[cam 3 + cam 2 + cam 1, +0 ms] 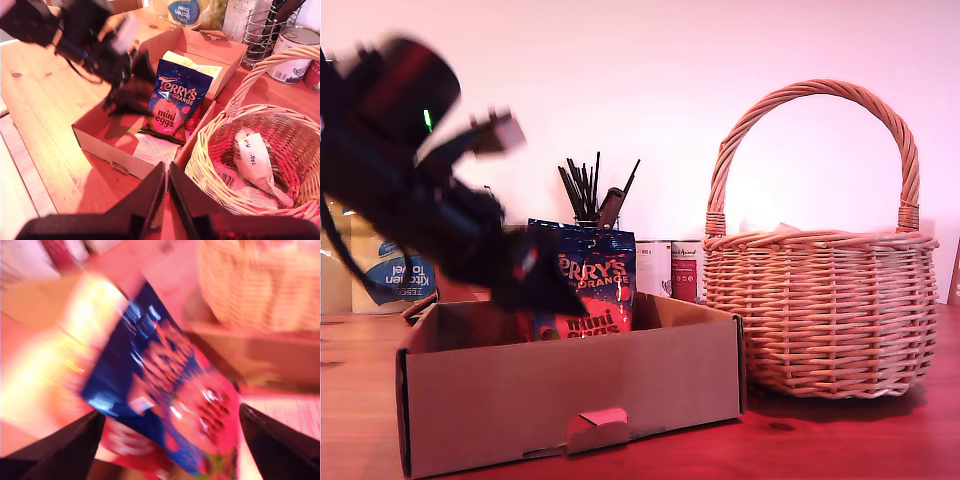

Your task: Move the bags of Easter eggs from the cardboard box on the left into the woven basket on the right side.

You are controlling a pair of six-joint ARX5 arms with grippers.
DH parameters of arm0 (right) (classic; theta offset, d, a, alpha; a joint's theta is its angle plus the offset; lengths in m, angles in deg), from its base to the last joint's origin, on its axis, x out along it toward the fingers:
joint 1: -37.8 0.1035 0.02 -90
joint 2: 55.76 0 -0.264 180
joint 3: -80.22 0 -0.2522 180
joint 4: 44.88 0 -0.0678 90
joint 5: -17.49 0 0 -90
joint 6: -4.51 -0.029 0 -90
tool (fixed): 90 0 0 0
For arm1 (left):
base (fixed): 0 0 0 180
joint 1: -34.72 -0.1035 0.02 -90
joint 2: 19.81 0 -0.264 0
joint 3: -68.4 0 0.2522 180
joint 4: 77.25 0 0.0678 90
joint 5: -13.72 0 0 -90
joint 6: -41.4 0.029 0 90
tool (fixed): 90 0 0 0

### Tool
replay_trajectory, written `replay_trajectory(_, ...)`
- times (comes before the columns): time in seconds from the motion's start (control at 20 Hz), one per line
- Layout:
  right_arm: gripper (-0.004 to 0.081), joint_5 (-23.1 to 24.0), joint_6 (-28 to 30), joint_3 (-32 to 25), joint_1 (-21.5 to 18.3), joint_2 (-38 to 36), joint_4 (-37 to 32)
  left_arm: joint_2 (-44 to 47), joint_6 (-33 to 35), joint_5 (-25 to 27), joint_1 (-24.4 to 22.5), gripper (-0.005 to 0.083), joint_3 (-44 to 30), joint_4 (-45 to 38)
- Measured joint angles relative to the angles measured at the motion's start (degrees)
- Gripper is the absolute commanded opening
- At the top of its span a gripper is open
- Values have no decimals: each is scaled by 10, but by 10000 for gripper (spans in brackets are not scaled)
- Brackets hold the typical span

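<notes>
The cardboard box [570, 390] [100, 145] sits at the exterior view's left, the woven basket [820, 310] [210, 165] at its right. A dark blue Terry's Orange bag [600, 290] [165, 390] [175, 105] leans in the box on a cream bag [192, 62]. My first gripper [535, 285] [170, 410] [125, 97] is blurred and reaches into the box; its fingers [65, 445] stand wide apart on either side of the blue bag's near end. White bags [255, 160] lie inside the basket. My second gripper [166, 170] hovers shut and empty over the gap between box and basket.
Behind the box stand a yellow kitchen towel pack [400, 275] [182, 10], a holder of black utensils [590, 190] [265, 25] and tins [670, 268] [295, 45]. Everything rests on a wooden table [45, 100].
</notes>
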Motion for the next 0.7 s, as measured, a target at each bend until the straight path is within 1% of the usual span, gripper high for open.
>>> replay_trajectory(0.15,-13,0,0,0,0,0,0,-6,0,-63,-2,762,0,-4)
replay_trajectory(0.25,-13,0,0,0,0,0,0,-6,0,-84,0,689,0,-8)
replay_trajectory(0.3,-13,0,0,0,0,0,0,-6,0,-89,0,623,0,-8)
replay_trajectory(0.4,-13,0,0,0,0,0,0,-6,0,-92,1,436,0,-8)
replay_trajectory(0.45,-13,0,0,0,0,0,0,-6,0,-91,1,371,0,-11)
replay_trajectory(0.5,-13,0,0,0,0,0,0,-6,0,-92,1,353,0,-21)
replay_trajectory(0.6,-13,0,0,0,0,0,0,-9,0,-92,1,354,0,-54)
replay_trajectory(0.7,-13,0,0,0,0,0,0,-27,0,-92,1,355,7,-69)
